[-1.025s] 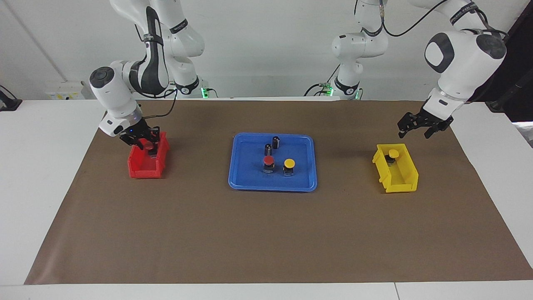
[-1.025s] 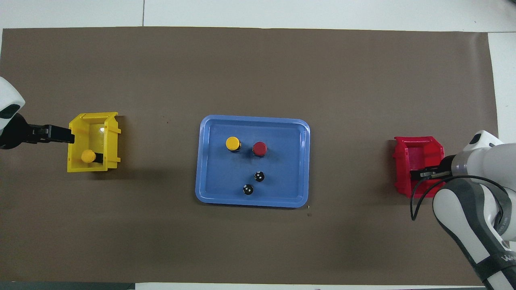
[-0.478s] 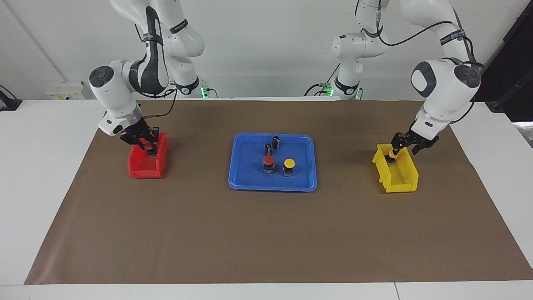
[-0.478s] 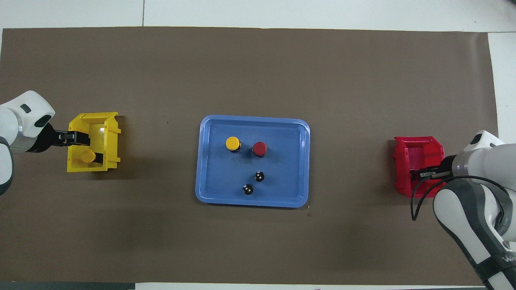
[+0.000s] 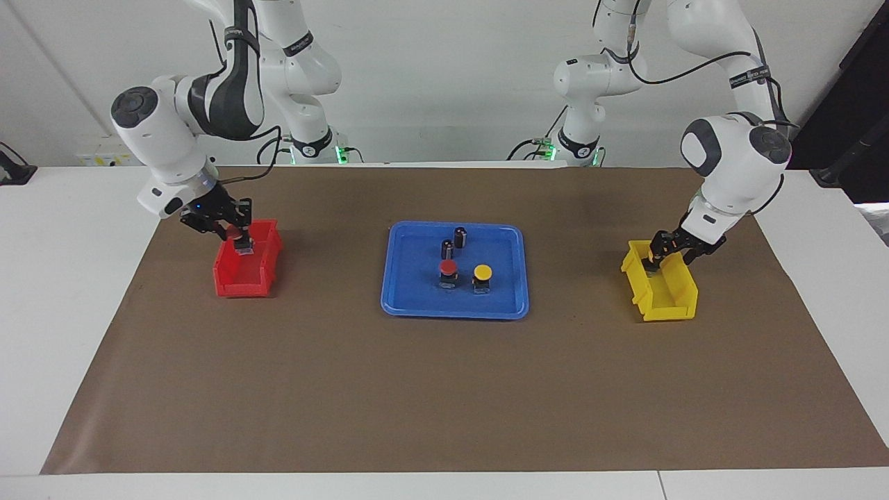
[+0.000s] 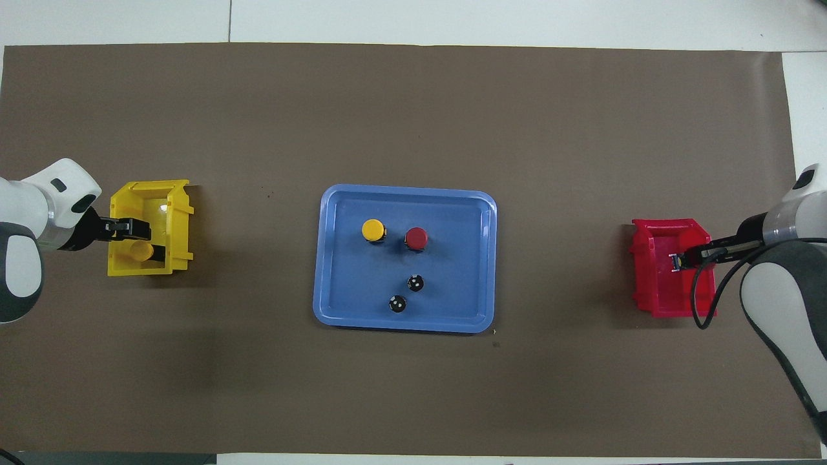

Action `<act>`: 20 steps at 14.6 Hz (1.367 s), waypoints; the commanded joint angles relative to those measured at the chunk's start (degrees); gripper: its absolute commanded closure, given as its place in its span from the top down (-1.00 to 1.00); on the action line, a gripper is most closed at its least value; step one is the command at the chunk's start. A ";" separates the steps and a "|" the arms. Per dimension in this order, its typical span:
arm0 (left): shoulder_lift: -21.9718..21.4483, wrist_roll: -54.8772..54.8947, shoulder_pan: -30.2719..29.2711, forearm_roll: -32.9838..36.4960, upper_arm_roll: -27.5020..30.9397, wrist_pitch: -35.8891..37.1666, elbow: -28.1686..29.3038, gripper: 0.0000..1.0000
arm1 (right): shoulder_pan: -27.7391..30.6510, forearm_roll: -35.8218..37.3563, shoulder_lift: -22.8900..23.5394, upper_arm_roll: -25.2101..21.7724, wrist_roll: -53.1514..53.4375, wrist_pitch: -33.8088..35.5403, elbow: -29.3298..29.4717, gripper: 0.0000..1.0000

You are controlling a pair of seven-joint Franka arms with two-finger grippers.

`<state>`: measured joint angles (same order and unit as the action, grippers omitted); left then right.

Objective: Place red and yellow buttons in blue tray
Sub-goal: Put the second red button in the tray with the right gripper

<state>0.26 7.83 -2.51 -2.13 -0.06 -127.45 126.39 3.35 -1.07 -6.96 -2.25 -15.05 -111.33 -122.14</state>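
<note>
While the right gripper (image 5: 237, 240), pinching a red button (image 5: 232, 235), hangs over the red bin (image 6: 654, 298) at 3 o'clock of the blue tray (image 6: 336, 258) in the overhead view, the left gripper (image 5: 653, 260), whose grip cannot be told, sits at the yellow button (image 6: 138, 250) in the yellow bin (image 5: 668, 297) at 9 o'clock, so the next move probably calls for carrying both to the tray.

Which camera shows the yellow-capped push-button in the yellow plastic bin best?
The overhead view: the yellow-capped push-button shows in the yellow plastic bin. In the facing view the left hand hides nearly all of it.
</note>
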 commanded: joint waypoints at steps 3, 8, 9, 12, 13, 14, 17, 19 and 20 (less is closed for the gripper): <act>-1.40 -0.19 0.75 0.81 -0.03 -0.78 2.02 0.34 | -11.94 0.37 9.94 0.58 17.74 12.26 22.43 -0.44; -2.37 -0.19 0.84 0.81 -0.03 -0.60 4.30 0.34 | -27.32 -0.59 19.33 0.58 44.01 3.97 30.72 -0.45; -2.45 0.16 0.75 0.81 -0.03 -0.52 4.48 0.34 | -29.87 -0.68 21.01 0.58 46.67 -0.34 29.51 -0.45; -2.72 -0.27 0.84 0.81 -0.03 0.10 4.66 0.26 | -32.78 -0.60 22.25 0.58 48.19 -4.95 24.67 -0.44; -2.72 -0.62 0.84 0.81 -0.03 0.01 4.66 -0.29 | -33.49 -0.25 22.34 0.58 48.80 -5.91 22.84 -0.44; -2.55 -0.45 0.84 0.81 -0.03 0.19 4.57 -0.85 | -33.58 -0.16 22.08 0.58 48.98 -7.57 21.17 -0.44; -1.58 -0.36 0.75 0.81 -0.03 0.62 2.83 -0.97 | -33.67 0.11 21.82 0.58 48.98 -11.36 17.03 -0.42; 0.52 -0.36 1.19 1.07 -0.20 7.09 -3.39 -0.97 | -33.67 0.11 20.86 0.58 48.98 -13.28 13.96 -0.42; 1.49 -0.27 2.23 1.60 -0.12 11.83 -7.25 -0.97 | -33.76 0.11 20.16 0.58 48.98 -15.74 11.51 -0.42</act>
<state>-0.35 7.85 -1.84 -2.11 -0.39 -123.25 126.49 -30.29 -1.06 16.50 -1.60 33.31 -123.17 -104.76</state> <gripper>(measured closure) 0.590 0.577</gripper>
